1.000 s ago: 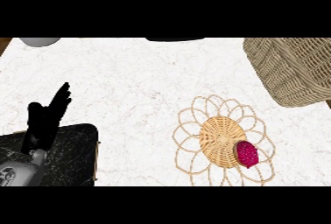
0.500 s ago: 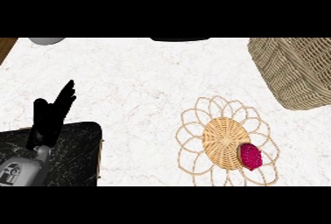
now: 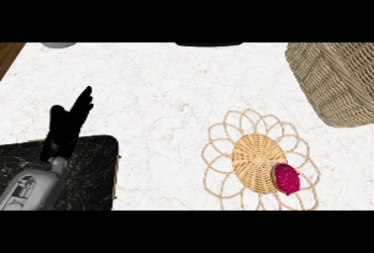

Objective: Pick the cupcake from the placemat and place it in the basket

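Note:
A cupcake (image 3: 287,178) with magenta frosting lies on its side at the lower right edge of the woven centre of the round wicker placemat (image 3: 252,153). The wicker basket (image 3: 335,84) stands at the upper right, cut by the view's right edge. My left hand (image 3: 67,126) rests at the left with its fingers straight and pointing up, far from the cupcake and holding nothing. My right hand does not show in the head view.
A dark marbled slab (image 3: 91,175) lies at the lower left under my left forearm. A grey object (image 3: 58,45) and a dark object (image 3: 208,44) peek in at the top edge. White marble counter (image 3: 161,89) spreads between hand and placemat.
The whole view has shifted slightly: placemat, cupcake and basket sit a little further right and lower in the picture. The left hand keeps its straight-fingered pose.

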Robot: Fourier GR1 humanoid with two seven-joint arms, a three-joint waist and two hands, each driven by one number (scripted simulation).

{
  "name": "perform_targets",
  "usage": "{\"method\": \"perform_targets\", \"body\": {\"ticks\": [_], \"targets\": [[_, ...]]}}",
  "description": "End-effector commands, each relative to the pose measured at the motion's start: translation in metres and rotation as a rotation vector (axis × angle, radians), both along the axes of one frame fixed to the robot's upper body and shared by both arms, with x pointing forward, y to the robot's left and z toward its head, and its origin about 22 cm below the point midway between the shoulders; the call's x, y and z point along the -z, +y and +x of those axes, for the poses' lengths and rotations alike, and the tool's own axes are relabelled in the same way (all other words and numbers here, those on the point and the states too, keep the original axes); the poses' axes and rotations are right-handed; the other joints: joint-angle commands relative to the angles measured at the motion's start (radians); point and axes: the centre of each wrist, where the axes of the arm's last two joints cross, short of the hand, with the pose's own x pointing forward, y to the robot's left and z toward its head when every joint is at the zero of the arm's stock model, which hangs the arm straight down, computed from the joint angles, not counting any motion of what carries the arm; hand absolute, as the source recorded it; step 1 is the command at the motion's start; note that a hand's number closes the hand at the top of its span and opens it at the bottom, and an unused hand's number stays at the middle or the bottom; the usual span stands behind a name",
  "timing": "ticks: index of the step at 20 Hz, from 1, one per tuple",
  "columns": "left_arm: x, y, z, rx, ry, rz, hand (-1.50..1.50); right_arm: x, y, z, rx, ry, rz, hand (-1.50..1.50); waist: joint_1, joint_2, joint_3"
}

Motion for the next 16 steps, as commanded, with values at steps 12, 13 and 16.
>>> {"method": "perform_targets", "body": {"ticks": [12,13,16], "targets": [[0.003,0.012,0.012,0.014,0.002,0.005,0.00,0.043,0.009,0.027,0.067,-0.003,0.024,-1.50,0.011,0.002,0.001],[0.015,-0.013,-0.014,0.006,-0.016,0.009,0.00,0.050,0.011,0.035,0.060,0.014,0.005,-1.50,0.020,0.001,0.001],[-0.004,0.002,0.014,0.020,0.006,-0.015,0.00,0.070,0.007,0.058,0.061,0.011,0.000,-1.50,0.016,0.003,0.001]]}}
